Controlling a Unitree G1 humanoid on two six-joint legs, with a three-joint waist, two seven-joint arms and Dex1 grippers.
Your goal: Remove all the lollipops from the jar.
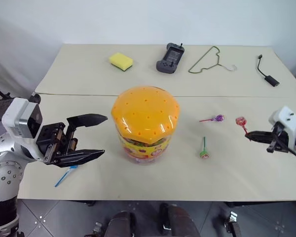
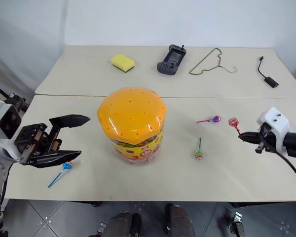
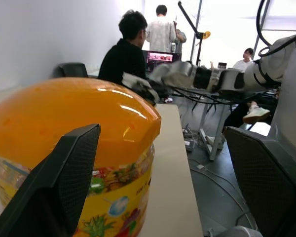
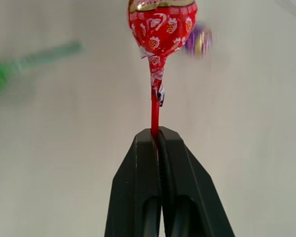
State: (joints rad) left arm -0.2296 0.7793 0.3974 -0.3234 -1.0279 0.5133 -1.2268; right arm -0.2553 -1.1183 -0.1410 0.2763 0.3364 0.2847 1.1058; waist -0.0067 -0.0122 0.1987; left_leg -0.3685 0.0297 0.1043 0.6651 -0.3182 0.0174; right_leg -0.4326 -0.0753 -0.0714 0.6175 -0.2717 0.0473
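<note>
Right wrist view, red lollipop (image 4: 161, 24) top cropped, purple lollipop (image 4: 198, 41) blurred

Head eyes overlook table (image 1: 89, 74); wrist views close, only left shows jar (image 3: 89, 148).

I log the jar (image 1: 144, 129): clear glossy plastic tub, translucent orange domed lid with highlights, shiny printed label. Red lollipop (image 4: 162, 22): crinkled glossy printed wrapper, smooth plastic stick. Table (image 1: 89, 79): matt, paper-like beige covering. At 11 o'clock from the jar I note a porous yellow sponge (image 1: 121, 61); at 1 o'clock, a thin wire hanger (image 1: 207, 60)
</note>
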